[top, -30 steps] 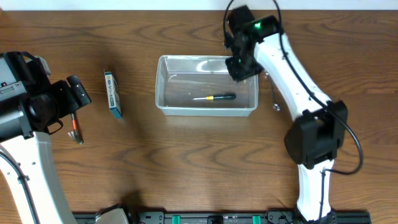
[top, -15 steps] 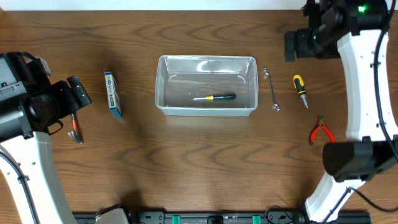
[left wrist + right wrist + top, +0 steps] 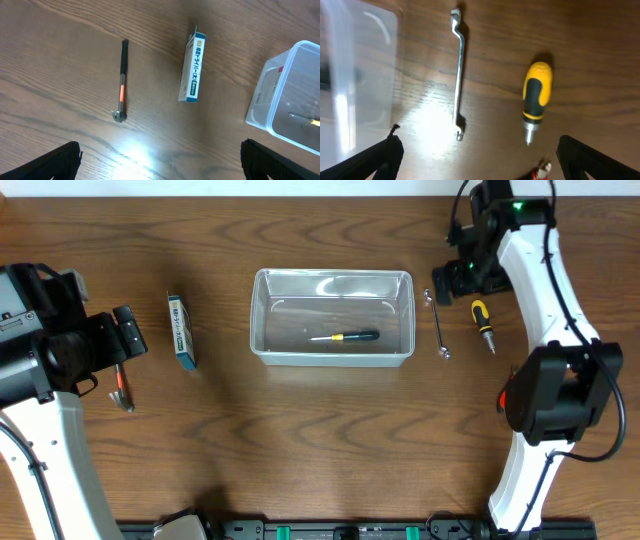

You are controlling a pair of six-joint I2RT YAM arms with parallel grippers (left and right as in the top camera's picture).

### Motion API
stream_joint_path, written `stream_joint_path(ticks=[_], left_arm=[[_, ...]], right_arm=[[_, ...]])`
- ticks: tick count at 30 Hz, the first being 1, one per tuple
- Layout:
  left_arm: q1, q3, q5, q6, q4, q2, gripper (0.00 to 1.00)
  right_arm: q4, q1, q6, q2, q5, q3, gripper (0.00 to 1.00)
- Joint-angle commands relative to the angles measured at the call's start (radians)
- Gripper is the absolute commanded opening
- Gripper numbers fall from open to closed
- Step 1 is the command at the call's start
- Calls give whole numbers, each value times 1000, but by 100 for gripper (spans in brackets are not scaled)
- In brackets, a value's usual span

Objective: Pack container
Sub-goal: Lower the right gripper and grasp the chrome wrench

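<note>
Table [image 3: 75,30]: wood grain, semi-gloss, w/ glare spots. Container [image 3: 332,276]: clear plastic, smooth, glossy. Wrench [image 3: 458,75]: bright bare metal. Stubby screwdriver [image 3: 537,92]: yellow/black plastic grip, matt. Box [image 3: 192,67]: printed card.

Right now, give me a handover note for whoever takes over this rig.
Left hand: open, empty, above the left side of the table.
Right hand: open, empty, above the wrench and the yellow screwdriver.
Container: mid-table, holding one thin screwdriver.
Done: that one item is packed.
Left: the wrench and yellow screwdriver lie on the table to the container's right. The blue-and-white box and the black-and-orange tool lie to its left.
</note>
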Motion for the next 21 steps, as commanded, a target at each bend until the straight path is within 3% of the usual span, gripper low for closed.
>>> stream_joint_path(ticks=[1, 11, 21], left_arm=[[5, 22, 3, 19, 0, -5, 98], [5, 22, 3, 19, 0, -5, 98], [5, 22, 3, 19, 0, -5, 98]], right_arm=[[39, 12, -46, 1, -18, -68, 99], [205, 28, -75, 2, -18, -300, 99], [324, 28, -75, 2, -18, -378, 95]])
